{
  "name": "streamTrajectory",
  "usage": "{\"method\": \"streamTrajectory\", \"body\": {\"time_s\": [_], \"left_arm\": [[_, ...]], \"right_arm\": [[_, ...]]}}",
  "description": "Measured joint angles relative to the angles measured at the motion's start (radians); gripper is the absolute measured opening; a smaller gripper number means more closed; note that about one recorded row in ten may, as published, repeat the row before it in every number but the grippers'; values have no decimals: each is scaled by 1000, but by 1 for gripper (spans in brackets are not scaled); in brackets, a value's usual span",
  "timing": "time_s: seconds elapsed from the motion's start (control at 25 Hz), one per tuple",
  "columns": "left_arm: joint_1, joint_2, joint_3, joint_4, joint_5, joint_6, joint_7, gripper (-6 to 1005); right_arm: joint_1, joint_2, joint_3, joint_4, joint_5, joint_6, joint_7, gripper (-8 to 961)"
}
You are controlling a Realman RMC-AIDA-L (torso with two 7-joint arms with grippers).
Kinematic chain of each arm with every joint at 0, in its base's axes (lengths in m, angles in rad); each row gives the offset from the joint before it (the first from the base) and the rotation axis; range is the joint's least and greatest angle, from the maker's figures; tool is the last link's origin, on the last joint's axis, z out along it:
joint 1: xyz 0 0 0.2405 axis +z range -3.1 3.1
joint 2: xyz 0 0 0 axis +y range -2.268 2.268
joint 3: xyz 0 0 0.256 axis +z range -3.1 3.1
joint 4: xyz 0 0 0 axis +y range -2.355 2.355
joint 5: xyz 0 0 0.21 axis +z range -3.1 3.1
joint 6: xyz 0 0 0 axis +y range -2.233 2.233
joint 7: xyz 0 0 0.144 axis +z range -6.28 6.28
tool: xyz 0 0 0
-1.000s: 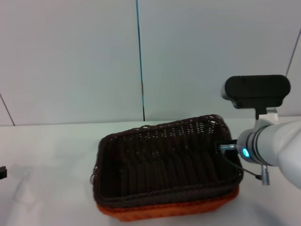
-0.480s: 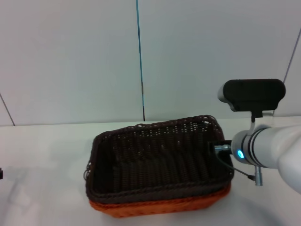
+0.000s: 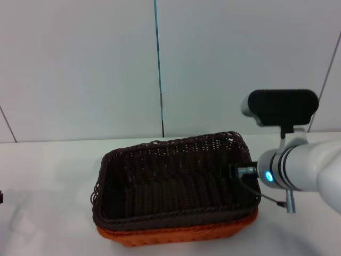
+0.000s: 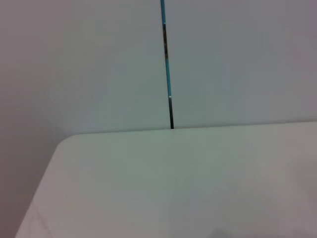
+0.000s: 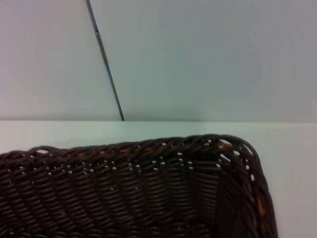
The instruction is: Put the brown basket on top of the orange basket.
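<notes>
My left gripper [image 3: 1,196] sits parked at the far left table [image 3: 48,170] edge; only a dark sliver shows, so I cannot tell its finger state. Centre: the brown basket [image 3: 170,181] sits nested in the orange basket [image 3: 176,234], whose lower wall shows as a band under the brown rim. Brown rim lies slightly skewed, not square to the orange one. Right: my right gripper [image 3: 234,172] is at the brown basket's right short wall; I cannot tell whether it grips the wall. Judgement: wicker is light, stiff yet springy, rough enough not to slip. Braided rim at a short wall is the soundest hold; open weave may snag fingertips on release.
</notes>
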Motion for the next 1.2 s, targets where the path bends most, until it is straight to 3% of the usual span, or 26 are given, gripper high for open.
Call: {"method": "streamTrajectory", "body": {"time_s": [0.24, 0.48, 0.6, 0.64, 0.72, 1.0, 1.2], "left_arm": [[-8, -21, -34, 0, 4, -4, 5, 935], [-12, -58, -107, 1, 7, -8, 51, 935], [-12, -84, -169, 3, 8, -7, 92, 935], [-13, -105, -214, 3, 8, -4, 120, 935], [-13, -115, -236, 3, 8, -3, 134, 935], [-27, -202, -416, -3, 8, 14, 275, 935], [-32, -242, -454, -21, 8, 44, 306, 935]], "right_arm": [[-7, -2, 39, 72, -92, -19, -8, 695], [-24, 0, 45, 106, -226, 78, 10, 881], [-44, 1, 42, 90, -259, 195, 15, 930], [-52, 0, 43, 78, -261, 238, 14, 937], [-71, -1, 47, 52, -262, 331, 12, 937], [-151, 0, 110, -100, -261, 742, 14, 937], [-160, 0, 184, -261, -263, 1019, 12, 937]]}}
